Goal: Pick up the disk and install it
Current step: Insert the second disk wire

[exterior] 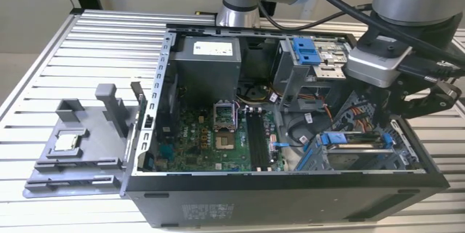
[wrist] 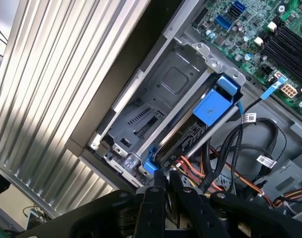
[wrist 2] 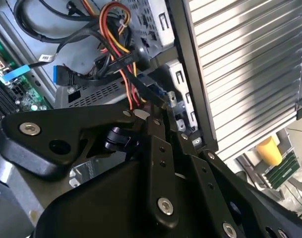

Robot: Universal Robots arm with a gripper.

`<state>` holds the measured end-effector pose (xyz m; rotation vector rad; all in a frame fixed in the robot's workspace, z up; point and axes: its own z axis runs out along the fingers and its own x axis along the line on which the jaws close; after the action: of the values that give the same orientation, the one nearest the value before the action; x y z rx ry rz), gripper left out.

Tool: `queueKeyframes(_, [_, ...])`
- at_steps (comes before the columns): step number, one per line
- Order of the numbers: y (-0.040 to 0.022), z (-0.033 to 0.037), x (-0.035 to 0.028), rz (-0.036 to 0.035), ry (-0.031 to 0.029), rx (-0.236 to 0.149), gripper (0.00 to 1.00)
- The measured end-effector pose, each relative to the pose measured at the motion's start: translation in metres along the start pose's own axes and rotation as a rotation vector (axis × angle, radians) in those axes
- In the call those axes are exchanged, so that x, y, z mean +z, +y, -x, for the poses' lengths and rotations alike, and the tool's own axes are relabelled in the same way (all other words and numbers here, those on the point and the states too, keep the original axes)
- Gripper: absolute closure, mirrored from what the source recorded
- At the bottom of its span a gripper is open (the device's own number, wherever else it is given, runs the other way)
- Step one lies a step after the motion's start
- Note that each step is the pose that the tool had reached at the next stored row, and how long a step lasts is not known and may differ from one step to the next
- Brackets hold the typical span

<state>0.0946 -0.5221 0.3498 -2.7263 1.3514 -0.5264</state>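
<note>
The disk (exterior: pixel 358 140) lies in the metal drive cage at the lower corner of the open computer case, on the exterior view's right, with its blue bracket around it. In the first wrist view the disk (wrist: pixel 185 139) sits slotted in the cage, and the bracket's blue tab (wrist: pixel 214 105) faces the motherboard. My gripper (wrist: pixel 163 184) hangs just over the bracket's near blue corner, its two black fingers pressed together with nothing between them. The second wrist view shows the gripper (wrist 2: pixel 160 116) shut above the cage and the cables.
The case holds a green motherboard (exterior: pixel 218 135), a grey power supply (exterior: pixel 207 59) and an upper bay with a blue latch (exterior: pixel 309 50). Orange and black cables (wrist 2: pixel 116 34) run beside the cage. A grey fixture (exterior: pixel 80 151) with a small chip (exterior: pixel 67 141) stands on the slatted table (exterior: pixel 95 42).
</note>
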Motion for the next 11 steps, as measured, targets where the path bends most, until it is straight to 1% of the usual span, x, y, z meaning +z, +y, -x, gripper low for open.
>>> queueKeyframes(11, [0.0217,0.0118,-0.0082,0.002,0.0015,0.006,1.0])
